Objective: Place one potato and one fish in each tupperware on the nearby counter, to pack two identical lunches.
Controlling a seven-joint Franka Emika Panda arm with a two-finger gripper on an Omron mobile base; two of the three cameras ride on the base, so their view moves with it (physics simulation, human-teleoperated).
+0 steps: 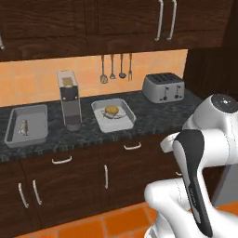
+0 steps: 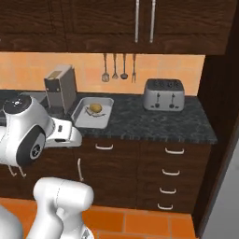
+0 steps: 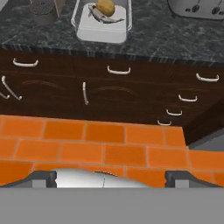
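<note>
Two light-grey tupperware trays lie on the dark counter. The middle tupperware [image 1: 125, 122] [image 2: 79, 117] [image 3: 99, 33] holds a yellow-brown potato [image 1: 111, 110] [image 2: 95, 108] [image 3: 105, 7] and a silvery fish [image 1: 116, 116] [image 2: 93, 114] [image 3: 104, 17] side by side. In the left tupperware [image 1: 37, 135] lies a small grey-tan item [image 1: 23, 127], likely a fish. My gripper [image 3: 112, 178] is open and holds nothing. It hangs low over the orange floor tiles in front of the cabinets, well short of the counter.
A silver toaster [image 1: 162, 87] [image 2: 163, 94] [image 3: 197, 8] stands right of the middle tray. A tall coffee machine [image 1: 69, 98] [image 2: 60, 88] stands between the trays. Utensils [image 1: 116, 67] [image 2: 119, 66] hang on the wall. Drawers and doors with handles [image 3: 119, 70] sit under the counter.
</note>
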